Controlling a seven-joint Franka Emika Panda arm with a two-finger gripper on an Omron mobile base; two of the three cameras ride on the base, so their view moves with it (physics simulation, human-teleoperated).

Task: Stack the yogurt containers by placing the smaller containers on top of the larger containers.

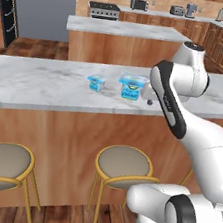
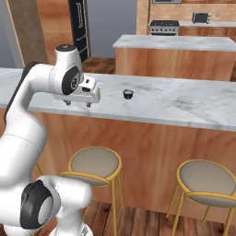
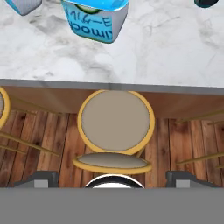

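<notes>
Beyond open gripper [image 2: 78, 104]: larger cup [image 3: 95, 17].

Smaller yogurt cup [image 1: 97, 82] upright on marble counter [image 1: 32, 79], larger cup [image 1: 132, 86] just beside, stool [image 1: 124, 166] below

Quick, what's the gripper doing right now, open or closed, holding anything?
Gripper: open, holding nothing, hanging above the counter's near edge.

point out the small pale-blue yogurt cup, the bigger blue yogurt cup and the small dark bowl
small pale-blue yogurt cup [image 1: 97, 83], left base view, front wall
bigger blue yogurt cup [image 1: 131, 88], left base view, label
small dark bowl [image 2: 128, 94], right base view, side
</notes>
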